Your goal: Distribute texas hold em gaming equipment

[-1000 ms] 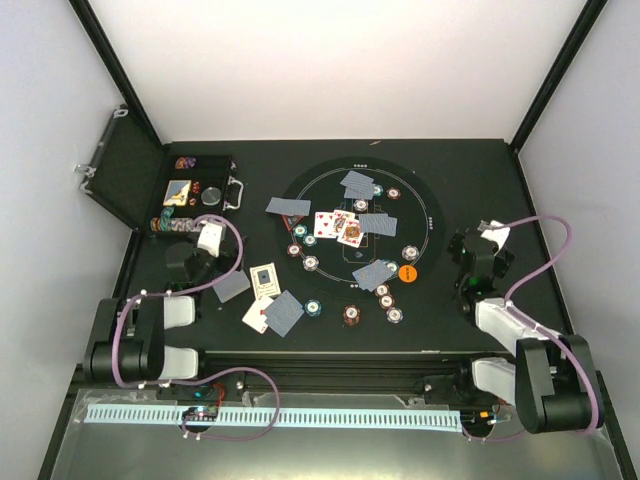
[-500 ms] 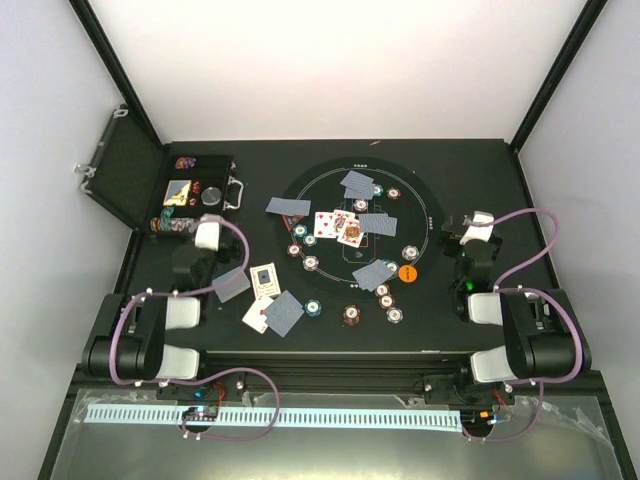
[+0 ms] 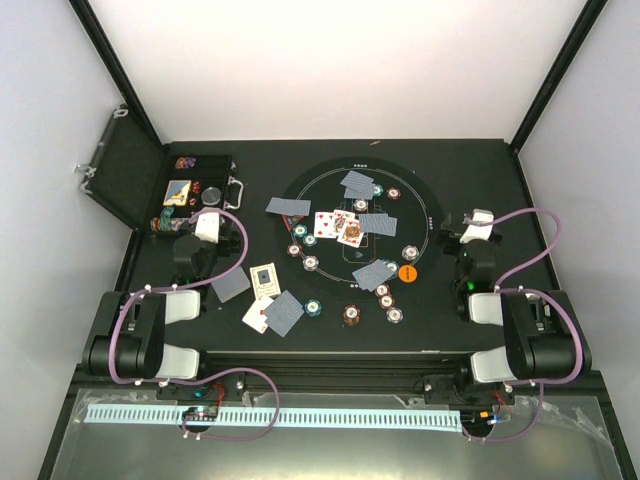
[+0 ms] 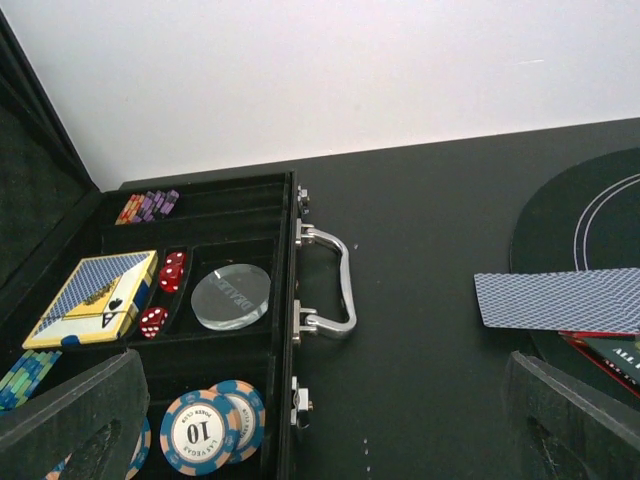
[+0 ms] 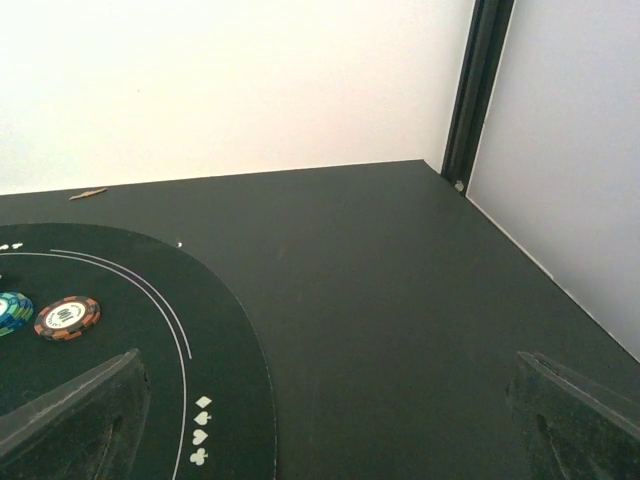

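Both arms sit at the near side of the worktop (image 3: 480, 175). The left fingers (image 4: 320, 405) are spread wide with nothing between them, at the near end of the open black case (image 4: 285, 345), where a boxed deck (image 4: 92, 297), red dice (image 4: 172, 271), a clear dealer puck (image 4: 231, 296) and striped chips (image 4: 200, 433) lie. The right fingers (image 5: 325, 400) are just as wide and empty, at the right rim of the round mat (image 3: 428, 222). Most of the gear is on that mat: face-up cards (image 3: 336, 226) fanned at the middle, blue-backed cards (image 3: 357, 183) around them at mixed angles, poker chips (image 3: 408, 253) scattered about and an orange button (image 3: 408, 272) near right. One blue-backed card (image 3: 289, 206) at the mat's left edge lies flat, long axis left to right. Four more cards (image 3: 283, 313) lie near-left, off the mat, the nearest turned cornerwise.
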Tool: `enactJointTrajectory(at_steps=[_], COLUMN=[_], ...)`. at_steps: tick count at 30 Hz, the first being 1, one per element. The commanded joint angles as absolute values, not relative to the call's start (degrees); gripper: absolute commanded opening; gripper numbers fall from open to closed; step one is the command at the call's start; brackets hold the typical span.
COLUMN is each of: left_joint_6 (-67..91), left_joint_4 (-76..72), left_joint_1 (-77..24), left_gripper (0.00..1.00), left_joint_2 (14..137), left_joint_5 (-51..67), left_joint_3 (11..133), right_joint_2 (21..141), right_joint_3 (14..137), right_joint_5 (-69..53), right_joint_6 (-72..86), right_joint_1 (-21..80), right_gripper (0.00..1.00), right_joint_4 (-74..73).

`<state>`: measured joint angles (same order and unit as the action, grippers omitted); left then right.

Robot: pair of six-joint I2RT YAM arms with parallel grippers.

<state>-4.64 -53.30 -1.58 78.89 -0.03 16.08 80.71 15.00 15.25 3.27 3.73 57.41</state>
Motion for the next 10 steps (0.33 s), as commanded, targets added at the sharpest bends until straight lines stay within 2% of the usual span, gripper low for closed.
enactJointTrajectory(at_steps=[1, 10], left_joint_6=[-4.2, -4.2], left_joint_4=[-53.0, -53.0], left_joint_1=[-1.4, -1.4], left_gripper=[0.99, 0.99], left_joint_2=[79.4, 79.4], left_joint_5=[-0.1, -0.1], left_joint_3=[18.0, 18.0], right_joint_2=[80.1, 80.1], right_joint_3=[15.2, 15.4], right_joint_5=[15.3, 14.6], right_joint_6=[2.6, 2.7], right_joint_1=[3.3, 3.0], right_gripper=[1.00, 1.00], right_joint_4=[60.3, 59.9])
